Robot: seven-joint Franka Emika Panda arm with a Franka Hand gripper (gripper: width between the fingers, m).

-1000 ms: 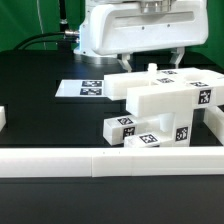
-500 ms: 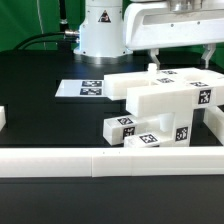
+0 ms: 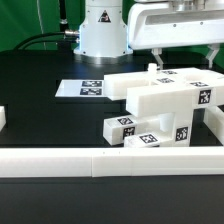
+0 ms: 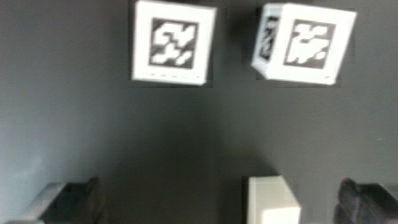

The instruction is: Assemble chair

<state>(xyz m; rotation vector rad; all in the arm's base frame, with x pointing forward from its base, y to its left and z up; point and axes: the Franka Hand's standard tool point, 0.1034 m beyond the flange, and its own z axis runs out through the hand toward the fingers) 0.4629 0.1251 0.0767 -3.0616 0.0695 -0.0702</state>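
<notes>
End effector (image 3: 176, 56) has shifted toward the exterior view's right and now hangs behind the chair (image 3: 165, 100). Jaws released, empty. Grasp judged pending.

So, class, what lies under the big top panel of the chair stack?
Under the top panel, smaller tagged chair pieces show at the front, resting on the black table. How they meet the panel further back is covered.
</notes>
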